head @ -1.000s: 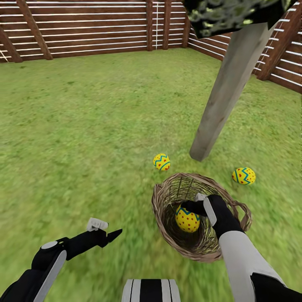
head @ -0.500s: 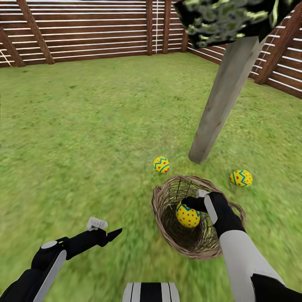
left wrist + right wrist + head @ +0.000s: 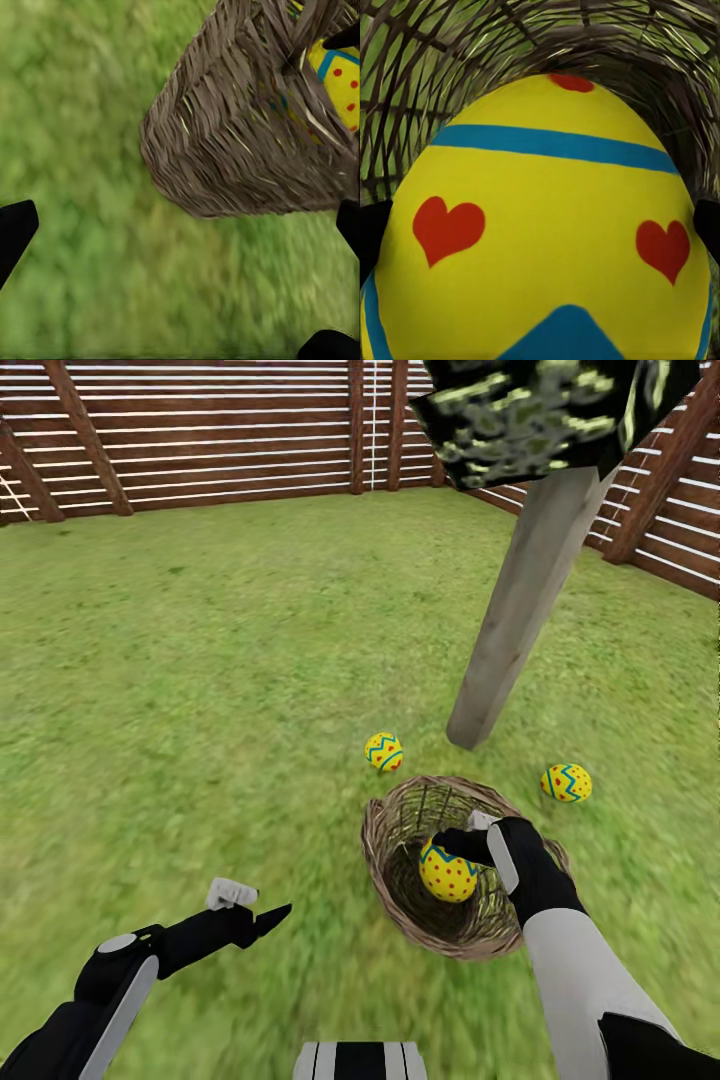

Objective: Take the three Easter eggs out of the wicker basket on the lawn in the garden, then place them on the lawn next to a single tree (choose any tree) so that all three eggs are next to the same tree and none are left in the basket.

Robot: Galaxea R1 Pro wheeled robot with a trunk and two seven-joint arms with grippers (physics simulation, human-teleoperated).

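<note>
Right gripper (image 3: 462,857) fingers clamped on yellow zigzag-banded egg (image 3: 447,871) inside brown woven-twig basket (image 3: 385,880); grey-brown tree trunk (image 3: 517,610) straight ahead; left gripper (image 3: 252,910) fingers apart, empty.

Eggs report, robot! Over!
Right end effector shut on egg inside basket. Left end effector open, empty. Two eggs by tree. Nothing blocking.

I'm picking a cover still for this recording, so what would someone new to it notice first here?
The bright yellow egg gripped by the right gripper inside the wicker basket, near the head view's lower middle. Then two matching eggs on the lawn: one left of the base of the grey tree trunk, one to its right. The left gripper hangs open and empty over the grass.
</note>
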